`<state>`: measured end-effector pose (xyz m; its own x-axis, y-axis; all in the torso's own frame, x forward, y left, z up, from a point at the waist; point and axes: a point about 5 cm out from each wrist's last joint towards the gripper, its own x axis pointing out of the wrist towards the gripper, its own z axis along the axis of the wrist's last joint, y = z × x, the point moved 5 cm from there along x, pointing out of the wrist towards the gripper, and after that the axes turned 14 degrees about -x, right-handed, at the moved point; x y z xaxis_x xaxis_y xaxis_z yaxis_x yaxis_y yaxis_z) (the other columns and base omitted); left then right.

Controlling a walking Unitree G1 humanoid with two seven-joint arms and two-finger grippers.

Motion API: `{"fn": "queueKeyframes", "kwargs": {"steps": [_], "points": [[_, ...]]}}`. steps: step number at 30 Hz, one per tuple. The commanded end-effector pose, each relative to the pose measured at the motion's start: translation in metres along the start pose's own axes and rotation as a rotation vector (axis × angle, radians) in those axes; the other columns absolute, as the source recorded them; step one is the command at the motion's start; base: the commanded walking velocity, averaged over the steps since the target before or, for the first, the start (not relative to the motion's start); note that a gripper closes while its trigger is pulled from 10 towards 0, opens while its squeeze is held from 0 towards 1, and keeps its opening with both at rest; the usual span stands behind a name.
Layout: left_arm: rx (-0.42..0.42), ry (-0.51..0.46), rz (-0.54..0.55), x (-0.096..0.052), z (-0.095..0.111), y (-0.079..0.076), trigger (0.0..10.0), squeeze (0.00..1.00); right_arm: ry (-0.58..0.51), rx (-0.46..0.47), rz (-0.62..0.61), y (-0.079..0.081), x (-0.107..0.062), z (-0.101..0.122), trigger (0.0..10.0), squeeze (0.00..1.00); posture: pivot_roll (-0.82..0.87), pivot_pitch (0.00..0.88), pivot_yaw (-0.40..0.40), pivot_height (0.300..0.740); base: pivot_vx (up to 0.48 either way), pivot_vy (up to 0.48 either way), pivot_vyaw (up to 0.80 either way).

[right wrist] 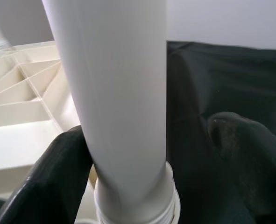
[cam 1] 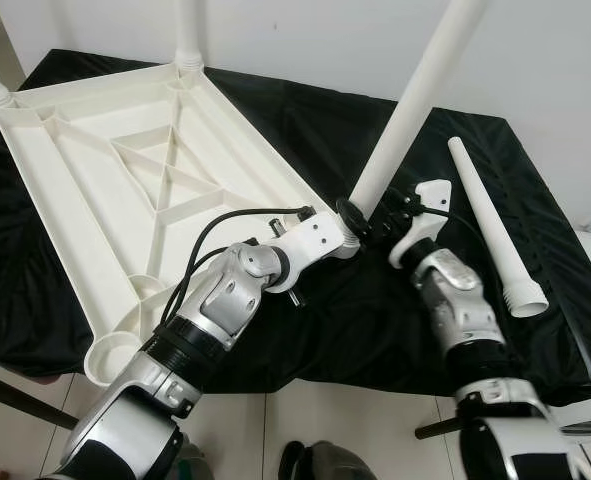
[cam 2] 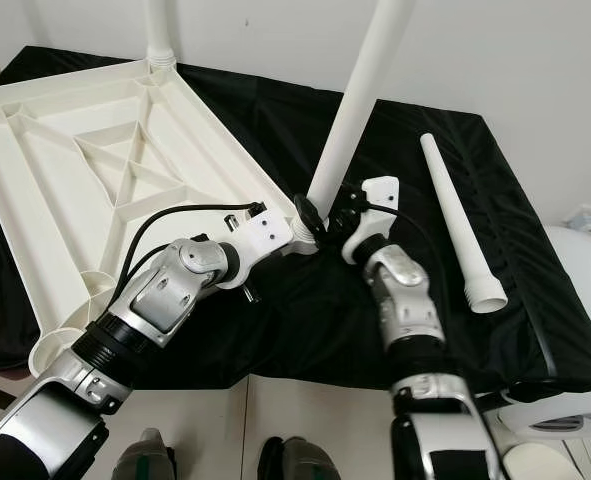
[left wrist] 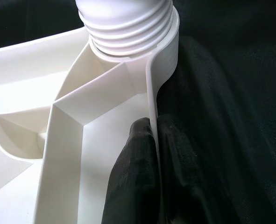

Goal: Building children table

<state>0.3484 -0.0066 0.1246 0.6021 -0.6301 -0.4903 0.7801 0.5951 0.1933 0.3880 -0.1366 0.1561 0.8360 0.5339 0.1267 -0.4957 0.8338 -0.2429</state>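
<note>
An upturned tabletop (cam 1: pixel 125 190) lies on the left of the bench (cam 1: pixel 375 330); a leg (cam 1: pixel 415 100) stands at its near right corner, and a loose leg (cam 1: pixel 495 225) lies further right.

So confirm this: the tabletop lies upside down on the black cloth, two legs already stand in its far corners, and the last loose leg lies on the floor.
Not quite. The loose leg lies on the black cloth, to the robot's right of the upturned tabletop, not on the floor; the left eye view shows it. The rest stands.
</note>
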Motion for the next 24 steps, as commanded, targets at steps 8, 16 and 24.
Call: {"fn": "queueKeyframes", "kwargs": {"steps": [8, 16, 24], "points": [[0.052, -0.032, -0.05, 0.004, 0.011, -0.014, 10.0, 0.0, 0.029, -0.021, 0.107, -0.014, 0.002, -0.006, 10.0, 0.0, 0.07, 0.011, -0.116, 0.74, 0.0, 0.0, 0.0], [0.057, -0.033, -0.049, 0.004, 0.013, -0.013, 10.0, 0.0, 0.028, -0.023, 0.168, -0.011, 0.016, -0.001, 8.7, 0.0, 0.08, 0.01, -0.112, 0.74, 0.0, 0.0, 0.0], [0.058, -0.032, -0.048, 0.003, 0.013, -0.013, 10.0, 0.0, 0.033, 0.001, 0.229, 0.0, 0.019, -0.005, 0.0, 0.0, 0.09, 0.018, -0.115, 0.74, 0.0, 0.0, 0.0]]}}
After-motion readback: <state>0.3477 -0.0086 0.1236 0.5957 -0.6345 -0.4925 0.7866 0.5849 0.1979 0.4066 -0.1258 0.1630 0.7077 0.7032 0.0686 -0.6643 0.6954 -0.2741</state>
